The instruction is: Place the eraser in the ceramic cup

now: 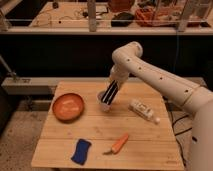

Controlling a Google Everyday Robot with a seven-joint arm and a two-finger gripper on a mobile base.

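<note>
The eraser, a long black block with pale lengthwise stripes, hangs tilted from my gripper at the end of the white arm. Its lower end shows in front of the ceramic cup, over its rim and near side. The cup is small and pale, and stands upright in the back middle of the wooden table. The gripper is just above and right of the cup, shut on the eraser's upper end. The eraser hides part of the cup's rim.
A wide orange bowl sits left of the cup. A white bottle lies to the right. A carrot and a blue wavy-edged pad lie near the front edge. A dark shelf stands behind the table.
</note>
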